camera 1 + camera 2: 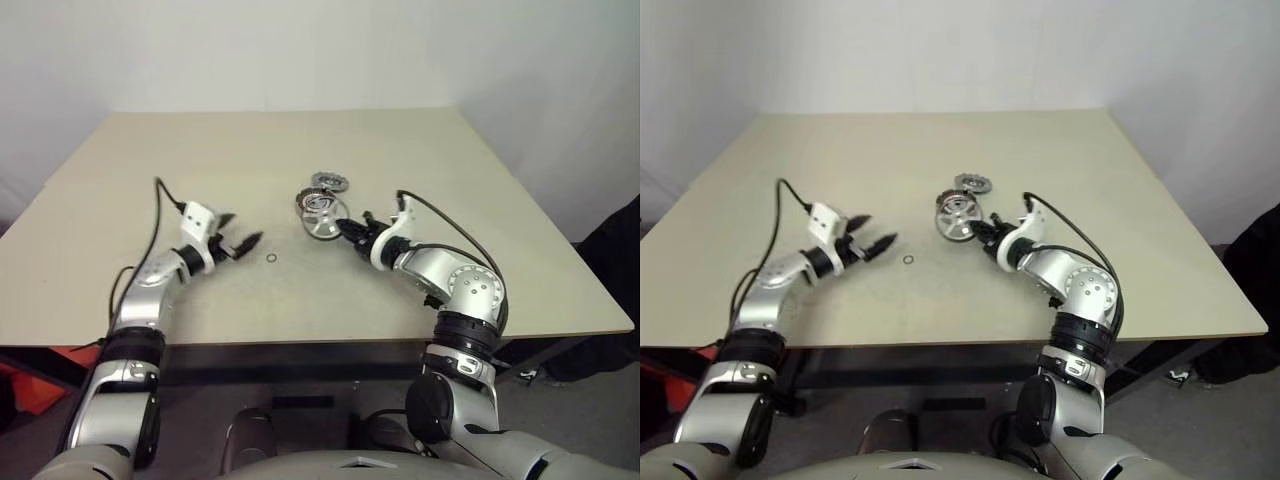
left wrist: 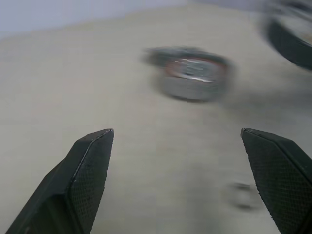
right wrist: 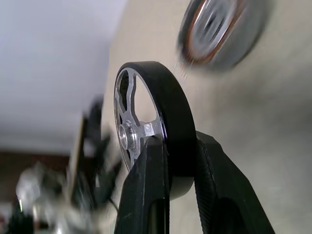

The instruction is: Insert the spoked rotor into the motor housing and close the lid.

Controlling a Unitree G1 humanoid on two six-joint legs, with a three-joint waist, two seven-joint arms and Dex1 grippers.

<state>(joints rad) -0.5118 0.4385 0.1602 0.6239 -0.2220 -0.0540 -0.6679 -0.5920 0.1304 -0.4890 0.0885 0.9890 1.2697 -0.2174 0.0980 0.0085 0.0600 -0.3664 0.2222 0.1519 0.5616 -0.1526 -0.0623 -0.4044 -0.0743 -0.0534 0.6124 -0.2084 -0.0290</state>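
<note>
- While your right gripper (image 3: 168,161) is clamped on the spoked rotor (image 3: 146,122), note that its 2 fingers pinch the dark rim edge-on, so the wheel stands on its side with the spokes and hub facing outward; judged from that, the hold leaves the hub free to go down over the housing.
- You have the rotor lifted off the table (image 1: 200,160), just in front of the motor housing (image 1: 318,202), with the gripper reaching in from the near right.
- In the right wrist view the housing lies beyond the rotor, apart from it, its copper windings facing up.
- The lid (image 1: 330,182) lies flat just behind the housing, on the far side from you; whether the 2 touch you cannot tell.
- Your left gripper (image 1: 243,243) hangs released and empty, jaws spread wide, well to the left of the parts and pointing toward them, probably waiting to steady the housing or take the lid.
- A small ring (image 1: 271,259) lies on the table just beside the left fingertips.
</note>
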